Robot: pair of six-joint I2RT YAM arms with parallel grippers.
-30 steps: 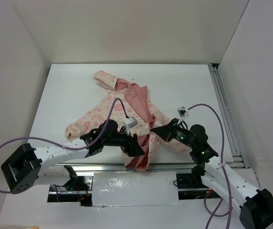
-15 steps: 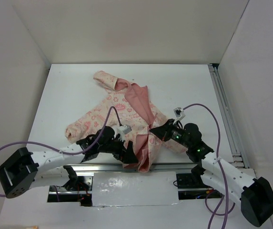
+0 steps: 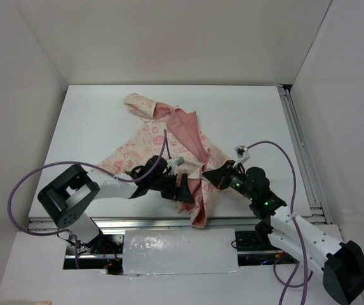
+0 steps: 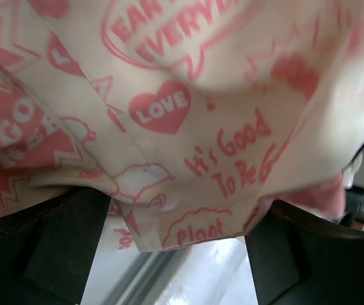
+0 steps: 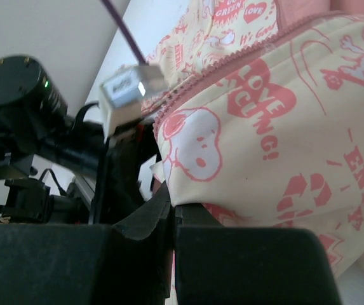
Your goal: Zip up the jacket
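The jacket (image 3: pixel 137 149), cream with pink print, lies open on the white table, hood at the far left and salmon lining (image 3: pixel 185 130) showing. Its lower hem hangs over the near edge. My left gripper (image 3: pixel 185 190) is at that hem, open wide; in the left wrist view the printed cloth (image 4: pixel 188 95) drapes across and between the spread fingers (image 4: pixel 42 254) of the left gripper (image 4: pixel 178 254). My right gripper (image 3: pixel 208 176) is shut on the right front panel's edge; in the right wrist view the cloth (image 5: pixel 283 127) rises from the closed tips of the right gripper (image 5: pixel 173 213), beside the pink zipper edge (image 5: pixel 232 60).
A metal rail (image 3: pixel 137 222) runs along the table's near edge and another rail (image 3: pixel 299 152) along the right side. White walls enclose the table on three sides. Purple cables (image 3: pixel 26 184) loop from both arms. The left arm's wrist camera (image 5: pixel 131 89) is close to my right gripper.
The left gripper's jaws have opened wider and it has shifted right along the hem, its elbow swinging inward. The hem now hangs a little further right. The right gripper stays shut on the panel.
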